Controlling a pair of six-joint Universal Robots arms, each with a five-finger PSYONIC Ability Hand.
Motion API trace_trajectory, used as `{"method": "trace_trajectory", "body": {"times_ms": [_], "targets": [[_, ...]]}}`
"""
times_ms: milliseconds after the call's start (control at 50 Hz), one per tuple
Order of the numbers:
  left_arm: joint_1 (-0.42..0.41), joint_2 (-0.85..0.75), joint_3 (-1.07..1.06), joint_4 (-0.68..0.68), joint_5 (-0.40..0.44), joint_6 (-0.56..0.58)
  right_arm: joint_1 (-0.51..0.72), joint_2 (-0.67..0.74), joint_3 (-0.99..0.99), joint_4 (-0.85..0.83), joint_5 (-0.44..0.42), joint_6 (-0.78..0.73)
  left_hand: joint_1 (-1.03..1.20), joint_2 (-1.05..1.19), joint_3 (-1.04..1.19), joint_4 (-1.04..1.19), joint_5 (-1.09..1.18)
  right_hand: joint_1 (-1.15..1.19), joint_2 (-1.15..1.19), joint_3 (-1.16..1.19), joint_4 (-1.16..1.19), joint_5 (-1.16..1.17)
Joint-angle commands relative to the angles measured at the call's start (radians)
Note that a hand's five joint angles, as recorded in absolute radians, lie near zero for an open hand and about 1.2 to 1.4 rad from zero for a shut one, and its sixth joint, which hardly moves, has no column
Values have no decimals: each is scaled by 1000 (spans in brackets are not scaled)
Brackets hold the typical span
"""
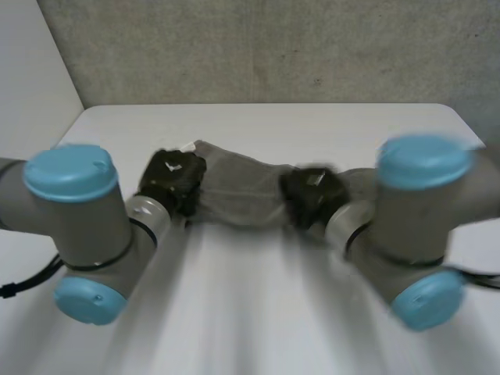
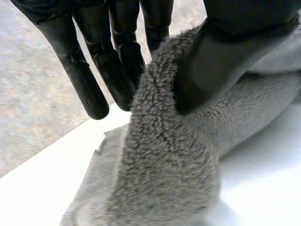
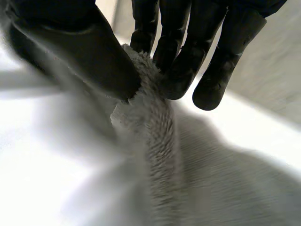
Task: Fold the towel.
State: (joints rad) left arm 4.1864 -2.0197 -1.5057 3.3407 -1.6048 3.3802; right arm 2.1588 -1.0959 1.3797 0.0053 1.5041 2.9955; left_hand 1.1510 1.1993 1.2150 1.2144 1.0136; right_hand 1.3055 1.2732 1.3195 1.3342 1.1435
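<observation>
Holding the towel point(image 1: 238, 191) at one end and partway along is where you stand. The grasp looks made and the fold itself is not yet done. Your left hand point(image 1: 172, 180) is clamped on the towel's edge at its end, thumb pressed into the pile against the fingers point(image 2: 120, 70). Your right hand point(image 1: 312, 195) pinches the towel partway along in the same way, with a ridge of cloth nipped between thumb and fingers point(image 3: 181, 75). The towel runs bunched between the two hands over the middle of the table point(image 1: 328, 125). In the left wrist view it hangs from the grip, and its lower part seems to reach the tabletop.

As I judge it, your next move is to draw the hands apart until the slack goes, then carry the held edge over to meet the far one and lay it down square. Keep both pinches firm, because the right one looks shallow and could slip.

The towel lies in nothing; only your hands and the table bear it.
</observation>
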Motion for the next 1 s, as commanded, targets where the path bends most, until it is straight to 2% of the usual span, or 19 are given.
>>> {"method": "trace_trajectory", "body": {"times_ms": [20,140,280,380,420,540,580,680,700,720,760,780,820,880,1000], "targets": [[43,133,39,-42,6,2,-158,-234,-144,155,-48,-189,96,48,32,33,59,91,123,77,62,78],[43,260,117,-98,9,1,-186,-295,-342,322,-77,-227,96,48,32,33,59,91,123,77,62,78],[47,283,165,-153,12,7,-218,-226,-468,493,-81,-303,96,48,32,33,59,91,123,77,62,78],[52,205,176,-188,12,13,-211,-144,-490,530,-68,-408,96,48,32,33,59,91,123,77,62,78],[52,113,191,-202,13,25,-201,-87,-490,526,-68,-458,96,48,32,33,59,91,123,77,62,78],[53,-34,254,-198,11,74,-180,36,-525,496,-36,-489,90,42,26,27,53,91,123,77,62,78],[57,-132,341,-207,5,129,-156,109,-574,481,7,-497,90,42,26,27,53,91,123,77,62,78],[69,-175,407,-242,3,159,-139,159,-600,481,37,-484,84,36,20,21,47,91,123,77,62,78],[70,-174,406,-244,3,156,-137,157,-588,475,38,-477,81,33,17,18,44,-115,-82,-129,-143,-127],[70,-174,406,-244,3,156,-137,157,-588,475,38,-477,81,33,17,18,44,-117,-84,-131,-145,-129],[63,-159,395,-247,6,153,-128,136,-504,450,30,-417,75,27,11,12,38,-491,-458,-505,-519,-503],[63,-159,395,-247,6,153,-128,136,-504,450,30,-417,75,27,11,12,38,-492,-460,-506,-521,-505],[63,-152,381,-245,6,153,-114,78,-379,385,12,-337,72,24,8,9,35,-873,-840,-887,-901,-885],[63,-152,375,-245,8,153,-109,44,-310,346,-7,-309,70,21,6,6,32,-921,-889,-935,-950,-934],[72,-171,352,-244,6,154,-79,-85,-1,226,-85,-237,49,1,-15,-14,12,-980,-947,-994,-1009,-992]]}}
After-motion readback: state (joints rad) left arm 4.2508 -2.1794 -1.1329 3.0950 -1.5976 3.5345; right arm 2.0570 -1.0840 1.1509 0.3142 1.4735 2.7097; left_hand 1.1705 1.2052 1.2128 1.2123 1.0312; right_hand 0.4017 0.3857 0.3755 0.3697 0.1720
